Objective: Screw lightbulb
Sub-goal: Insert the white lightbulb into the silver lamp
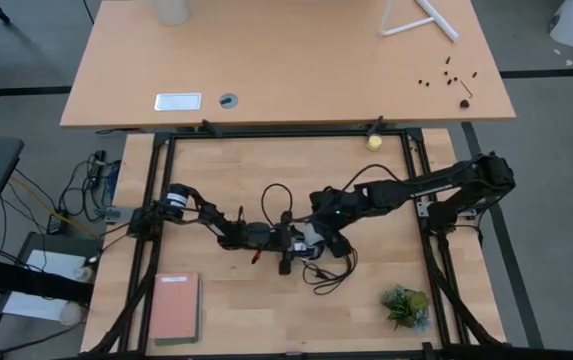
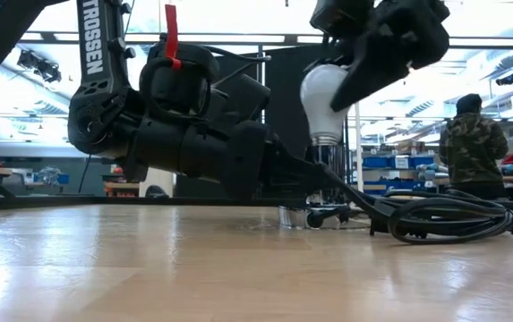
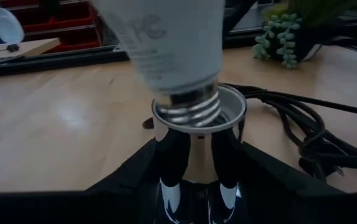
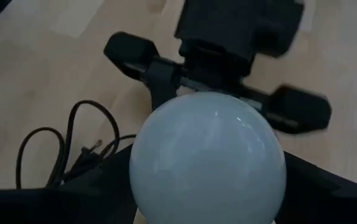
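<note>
The white lightbulb [image 2: 321,94] stands with its threaded base [image 3: 190,111] in the mouth of a silver socket [image 3: 231,112] near the table's middle [image 1: 311,236]. My right gripper [image 2: 344,82] comes down from above and is shut on the bulb's glass. My left gripper [image 3: 197,171] reaches in low from the table's left and is shut on the socket's body. The socket's black cord [image 2: 444,219] lies coiled on the table to the right. My left gripper pinches the socket's shiny body [image 3: 195,155] between its two fingers [image 3: 171,155], below the rim. The fingers come nearly level from the table's left. The socket stands upright with its mouth up. My right gripper holds the bulb's round glass [image 4: 150,180] between its two fingers [image 4: 100,190], one on each side. It slants down from above and from the table's right. The bulb points base down, its thread in the socket's mouth.
A small potted plant [image 1: 406,305] stands at the near right, a pink book [image 1: 176,305] at the near left, a yellowish ball [image 1: 374,142] at the far edge. A person [image 2: 471,148] stands in the room beyond the table.
</note>
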Motion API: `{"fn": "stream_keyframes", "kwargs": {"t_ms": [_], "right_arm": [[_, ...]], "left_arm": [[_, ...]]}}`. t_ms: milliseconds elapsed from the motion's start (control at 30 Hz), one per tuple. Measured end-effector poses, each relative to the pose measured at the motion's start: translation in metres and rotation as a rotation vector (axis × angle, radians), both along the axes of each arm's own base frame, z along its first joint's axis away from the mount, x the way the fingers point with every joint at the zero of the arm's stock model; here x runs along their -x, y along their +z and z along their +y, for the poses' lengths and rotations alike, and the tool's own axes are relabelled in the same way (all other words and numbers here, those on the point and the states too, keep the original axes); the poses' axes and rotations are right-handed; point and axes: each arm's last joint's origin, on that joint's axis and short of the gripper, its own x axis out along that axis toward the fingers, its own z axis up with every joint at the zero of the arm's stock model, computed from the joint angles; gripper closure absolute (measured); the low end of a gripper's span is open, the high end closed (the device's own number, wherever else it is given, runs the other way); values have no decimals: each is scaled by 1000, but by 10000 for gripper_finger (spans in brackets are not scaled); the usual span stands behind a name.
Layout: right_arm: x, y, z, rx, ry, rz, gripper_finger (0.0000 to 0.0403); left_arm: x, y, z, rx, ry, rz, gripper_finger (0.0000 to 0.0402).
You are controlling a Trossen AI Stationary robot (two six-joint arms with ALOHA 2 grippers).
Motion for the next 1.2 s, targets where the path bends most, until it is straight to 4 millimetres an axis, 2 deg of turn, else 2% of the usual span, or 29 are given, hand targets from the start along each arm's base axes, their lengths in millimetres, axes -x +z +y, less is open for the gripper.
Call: {"fn": "stream_keyframes", "kwargs": {"t_ms": [200,567,867,1200], "right_arm": [[-4,-6,1,17,76,0,119],[-4,-7,7,51,60,3,119],[-2,-7,20,123,-94,9,119],[-1,-8,21,97,-272,19,119]], "left_arm": [[0,0,0,-5,-17,-4,218],[0,1,0,3,-8,-6,218],[0,1,2,43,88,-8,218],[0,1,6,82,204,-16,218]]}}
